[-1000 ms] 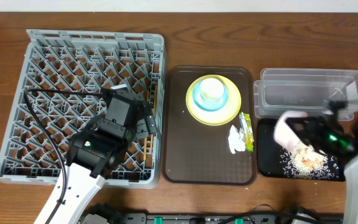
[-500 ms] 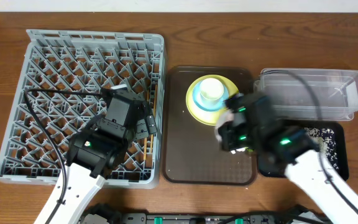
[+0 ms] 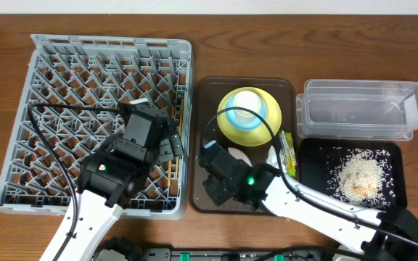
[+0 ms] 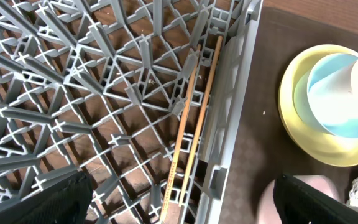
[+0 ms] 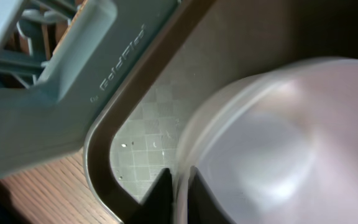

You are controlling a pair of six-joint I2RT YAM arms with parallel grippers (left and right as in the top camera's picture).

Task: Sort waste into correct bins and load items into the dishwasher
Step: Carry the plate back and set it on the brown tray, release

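over the near left corner of the brown serving tray (image 3: pixel 205 109), just beside the right wall of the grey dish rack (image 3: pixel 85 72), the right gripper (image 5: pixel 178 194) pinches the rim of the white bowl (image 5: pixel 272 143), one dark finger on each side of its thin wall. whether the bowl rests on the tray or hangs just above it cannot be told. the left gripper (image 4: pixel 185 202) hovers over the rack's near right part with its fingers spread wide and nothing between them. below it the wooden chopsticks (image 4: pixel 188 134) lie in the lattice along the rack's right wall. rice scraps (image 3: pixel 358 177) lie heaped in the black tray (image 3: pixel 314 192), and the clear tub (image 3: pixel 361 109) at the table's far right looks empty. the step in hand seems to be setting the white bowl down on the brown tray. the next move likely calls for letting go of the bowl once it rests there. left to do, by the look of it: the yellow plate (image 3: pixel 267 127), the light blue bowl (image 3: pixel 234 116) and the white cup (image 3: pixel 247 101) stacked at the tray's far edge, plus the napkin (image 3: pixel 274 159) and the sachet wrapper (image 3: pixel 289 152) near its right edge.
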